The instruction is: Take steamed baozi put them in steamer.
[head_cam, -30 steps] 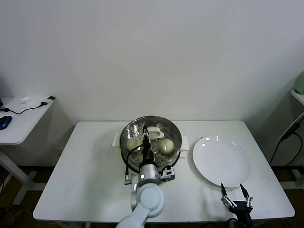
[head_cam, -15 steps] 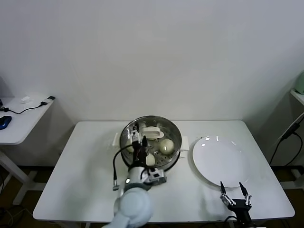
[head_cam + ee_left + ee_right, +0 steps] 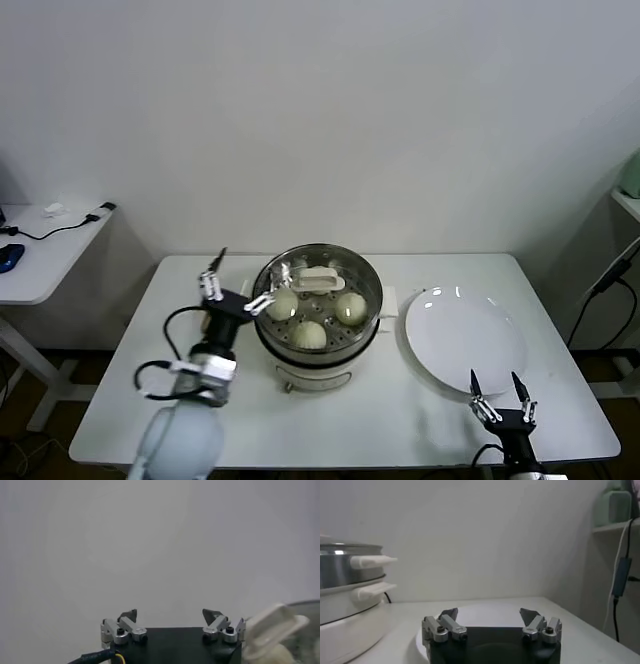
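Note:
The steamer (image 3: 368, 322), a shiny steel pot on a white base, stands mid-table. Three cream-white steamed baozi show on its tray, at the left (image 3: 283, 304), the right (image 3: 350, 305) and the front (image 3: 310, 335). A glass lid with a white handle lies on the pot. My left gripper (image 3: 245, 276) hovers just left of the steamer's rim, open and empty; in the left wrist view it (image 3: 171, 614) faces the wall, with the white handle (image 3: 272, 627) beside it. My right gripper (image 3: 494, 381) is open and empty at the front right, by the plate.
A flat white plate (image 3: 465, 340) lies right of the steamer and is bare; it also shows past the right gripper (image 3: 490, 612) as a plate (image 3: 485, 607). The steamer (image 3: 345, 565) shows off to the side there. A side table (image 3: 40, 250) with cables stands far left.
My left gripper opened over the steamer, let go of the white handle of the glass lid, then drew out to the pot's left side. The right arm barely moved.

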`<state>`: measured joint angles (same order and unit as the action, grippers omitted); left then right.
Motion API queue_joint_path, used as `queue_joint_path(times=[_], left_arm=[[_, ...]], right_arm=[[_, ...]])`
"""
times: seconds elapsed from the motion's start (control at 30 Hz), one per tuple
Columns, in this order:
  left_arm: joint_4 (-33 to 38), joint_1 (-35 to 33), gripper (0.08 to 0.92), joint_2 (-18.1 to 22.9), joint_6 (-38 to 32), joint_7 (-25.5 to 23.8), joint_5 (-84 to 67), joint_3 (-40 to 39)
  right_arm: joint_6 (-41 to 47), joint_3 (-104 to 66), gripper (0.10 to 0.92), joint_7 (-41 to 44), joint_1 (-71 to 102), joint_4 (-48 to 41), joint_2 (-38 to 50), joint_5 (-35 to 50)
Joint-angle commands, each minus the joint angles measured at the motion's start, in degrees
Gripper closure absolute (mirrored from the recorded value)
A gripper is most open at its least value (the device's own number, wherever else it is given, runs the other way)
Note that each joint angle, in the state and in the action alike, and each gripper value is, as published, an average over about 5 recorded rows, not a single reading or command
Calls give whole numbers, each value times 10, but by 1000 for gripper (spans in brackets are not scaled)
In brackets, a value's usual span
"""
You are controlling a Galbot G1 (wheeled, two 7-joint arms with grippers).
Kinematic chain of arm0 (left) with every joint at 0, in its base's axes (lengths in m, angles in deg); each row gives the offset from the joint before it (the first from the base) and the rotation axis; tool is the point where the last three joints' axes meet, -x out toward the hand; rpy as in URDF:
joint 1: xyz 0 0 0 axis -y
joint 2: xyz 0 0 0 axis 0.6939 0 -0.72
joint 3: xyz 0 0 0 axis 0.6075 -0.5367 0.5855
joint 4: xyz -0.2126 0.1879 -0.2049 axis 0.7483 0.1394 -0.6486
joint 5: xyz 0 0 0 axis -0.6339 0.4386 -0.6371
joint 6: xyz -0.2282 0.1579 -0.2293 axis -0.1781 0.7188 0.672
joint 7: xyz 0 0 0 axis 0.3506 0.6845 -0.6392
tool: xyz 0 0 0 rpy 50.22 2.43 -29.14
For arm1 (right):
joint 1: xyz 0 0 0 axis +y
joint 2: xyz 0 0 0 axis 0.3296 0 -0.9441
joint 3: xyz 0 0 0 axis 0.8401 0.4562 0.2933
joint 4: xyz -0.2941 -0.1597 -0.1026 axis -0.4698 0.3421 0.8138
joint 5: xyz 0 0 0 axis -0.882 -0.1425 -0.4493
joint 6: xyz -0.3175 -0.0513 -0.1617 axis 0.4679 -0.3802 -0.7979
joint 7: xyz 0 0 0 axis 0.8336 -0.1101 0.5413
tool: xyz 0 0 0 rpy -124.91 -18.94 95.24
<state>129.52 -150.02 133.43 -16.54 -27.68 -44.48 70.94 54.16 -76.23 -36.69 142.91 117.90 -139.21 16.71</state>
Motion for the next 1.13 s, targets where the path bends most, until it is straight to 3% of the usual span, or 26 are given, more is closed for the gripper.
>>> queue_joint_path(times=[0.03,0.33,1.13], left_arm=[[-123,-123,177,-54,-248,38,-380,187],[-220,-135,177,-20,-296,9,-351,152],[-222,-147,177,-15,-309,-12,-292,143]], right_arm=[[-14,-1,203,-6,-5,-2,1,-17],[-11,-2,203,15,-8,-4,4,-13],[-7,4,203,15,-9,-12,4,-10]])
